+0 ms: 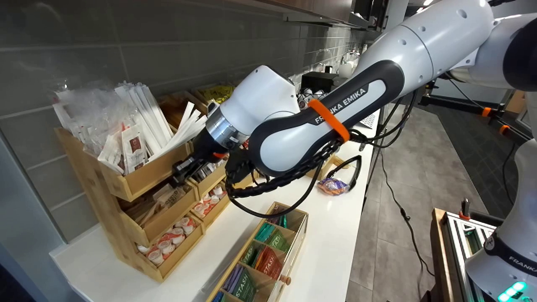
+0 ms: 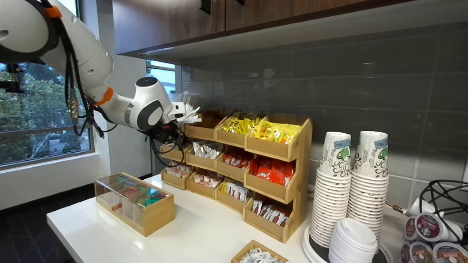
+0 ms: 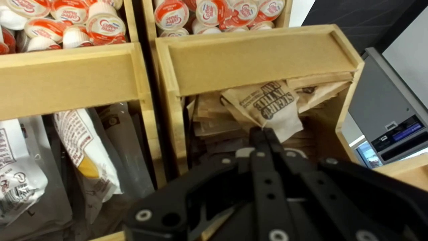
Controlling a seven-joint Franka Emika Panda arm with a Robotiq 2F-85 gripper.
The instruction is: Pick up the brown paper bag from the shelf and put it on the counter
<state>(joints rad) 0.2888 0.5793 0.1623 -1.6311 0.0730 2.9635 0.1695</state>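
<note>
Place: kitchen; signs: white counter; wall cabinets; paper cups; coffee pods; creamer cups

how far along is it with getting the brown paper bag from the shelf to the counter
Reaching looks done: the hand is closed at the edge of the brown paper bag. The grasp is under way: it appears to pinch the bag, which lies within its bin. Left to do: lifting it off the shelf and setting it on the counter.
</note>
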